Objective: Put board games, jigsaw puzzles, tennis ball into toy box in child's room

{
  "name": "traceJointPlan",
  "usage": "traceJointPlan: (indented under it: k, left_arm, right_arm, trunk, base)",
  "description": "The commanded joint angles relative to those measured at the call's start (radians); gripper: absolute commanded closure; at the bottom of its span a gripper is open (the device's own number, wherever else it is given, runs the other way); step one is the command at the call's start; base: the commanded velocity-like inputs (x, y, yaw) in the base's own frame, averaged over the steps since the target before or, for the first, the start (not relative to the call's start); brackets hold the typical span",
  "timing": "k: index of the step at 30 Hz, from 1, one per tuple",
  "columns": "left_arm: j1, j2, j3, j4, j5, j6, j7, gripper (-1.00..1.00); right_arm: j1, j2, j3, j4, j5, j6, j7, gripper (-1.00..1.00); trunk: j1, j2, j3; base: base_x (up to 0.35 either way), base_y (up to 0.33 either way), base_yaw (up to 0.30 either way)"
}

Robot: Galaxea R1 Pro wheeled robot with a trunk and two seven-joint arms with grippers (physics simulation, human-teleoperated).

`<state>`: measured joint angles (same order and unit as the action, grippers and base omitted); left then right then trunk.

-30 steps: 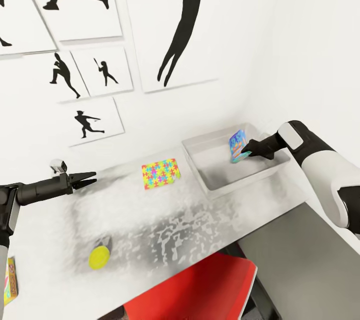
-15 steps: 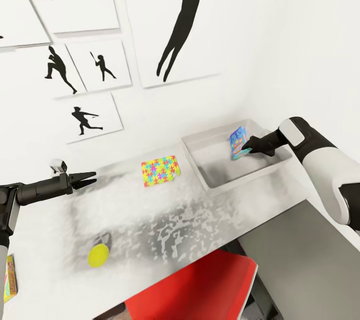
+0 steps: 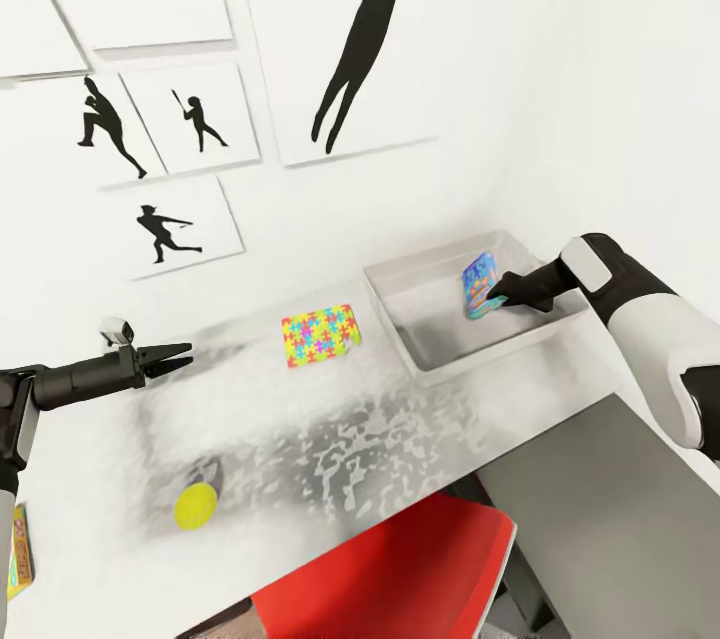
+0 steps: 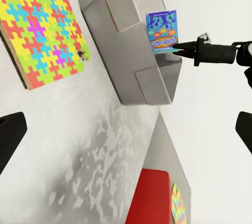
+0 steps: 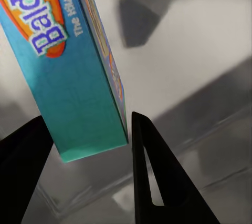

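Note:
My right gripper [image 3: 492, 299] is shut on a blue board game [image 3: 478, 284] and holds it upright inside the light grey toy box [image 3: 400, 344] at the table's far right. In the right wrist view the box's teal edge [image 5: 79, 92] sits between the two dark fingers [image 5: 149, 171]. One jigsaw puzzle [image 3: 320, 335] lies flat on the table [image 3: 300, 419] left of the toy box. The tennis ball [image 3: 196, 505] rests near the front left. My left gripper [image 3: 178, 356] hovers open and empty above the table, left of the puzzle.
A red chair [image 3: 400, 579] stands at the table's front edge, with a dark grey side unit [image 3: 610, 509] to its right. A colourful flat thing [image 3: 18, 559] is cut off at the left edge. Silhouette posters [image 3: 350, 39] hang on the wall behind.
The head view has shifted a little, so the posters sit higher in the picture. My right gripper still holds the blue game in the toy box. The left arm has not moved.

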<state>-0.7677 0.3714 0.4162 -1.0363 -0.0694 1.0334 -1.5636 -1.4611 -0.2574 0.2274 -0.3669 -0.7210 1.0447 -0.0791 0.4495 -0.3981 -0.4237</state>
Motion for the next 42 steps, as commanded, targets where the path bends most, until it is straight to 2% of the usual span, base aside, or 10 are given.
traceJointPlan:
  k: [1, 20, 32, 42]
  left_arm:
    - [-0.001, -0.001, 0.001, -0.001, -0.007, 0.010, -0.007, -1.00]
    - [-0.001, 0.000, 0.001, -0.001, -0.007, 0.010, -0.007, -1.00]
    - [-0.001, 0.000, 0.001, -0.001, -0.007, 0.011, -0.007, -1.00]
    - [-0.001, 0.006, 0.001, -0.001, -0.007, 0.010, -0.007, -1.00]
  right_arm:
    - [-0.001, -0.002, 0.006, -0.001, -0.012, 0.003, -0.008, 1.00]
    - [-0.002, -0.011, 0.012, -0.010, -0.008, 0.003, -0.010, 1.00]
    - [-0.003, -0.040, 0.010, -0.015, -0.008, 0.003, -0.010, 1.00]
    - [-0.061, -0.042, 0.010, -0.014, -0.010, 0.003, -0.010, 1.00]
  trunk:
    - [0.000, -0.002, -0.003]
    - [0.000, -0.002, -0.035]
    - [0.000, -0.002, -0.053]
    - [0.000, -0.002, -0.054]
  base:
    - [0.000, 0.000, 0.000]
    - [0.000, 0.000, 0.000]
    - [0.000, 0.000, 0.000]
    - [0.000, 0.000, 0.000]
